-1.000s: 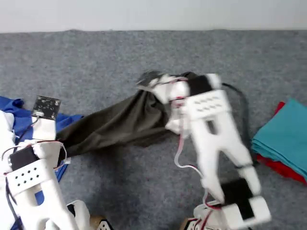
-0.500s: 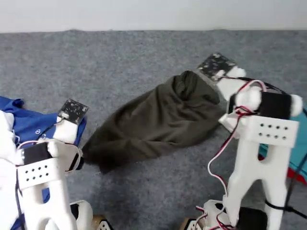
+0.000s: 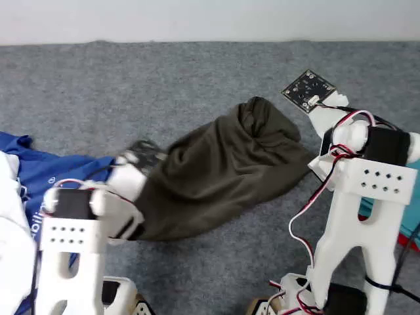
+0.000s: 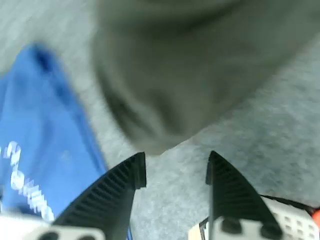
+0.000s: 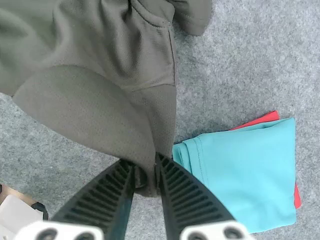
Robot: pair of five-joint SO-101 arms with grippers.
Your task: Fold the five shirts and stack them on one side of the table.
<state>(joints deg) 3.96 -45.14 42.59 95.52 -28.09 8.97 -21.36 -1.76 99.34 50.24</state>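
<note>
Left pincer [image 4: 175, 161] now at olive shirt [image 3: 223, 164] edge, blue shirt [image 3: 46, 172] beside.

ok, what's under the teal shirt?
A folded red shirt lies under the teal shirt; just its edges stick out along two sides. The rest of it is covered, so whether anything lies beneath it can't be seen.

Crumpled olive shirt [image 3: 216, 170] mid-table; blue shirt [image 3: 46, 172] left; folded teal shirt [image 5: 245, 172] atop red shirt [image 5: 297, 196].
</note>
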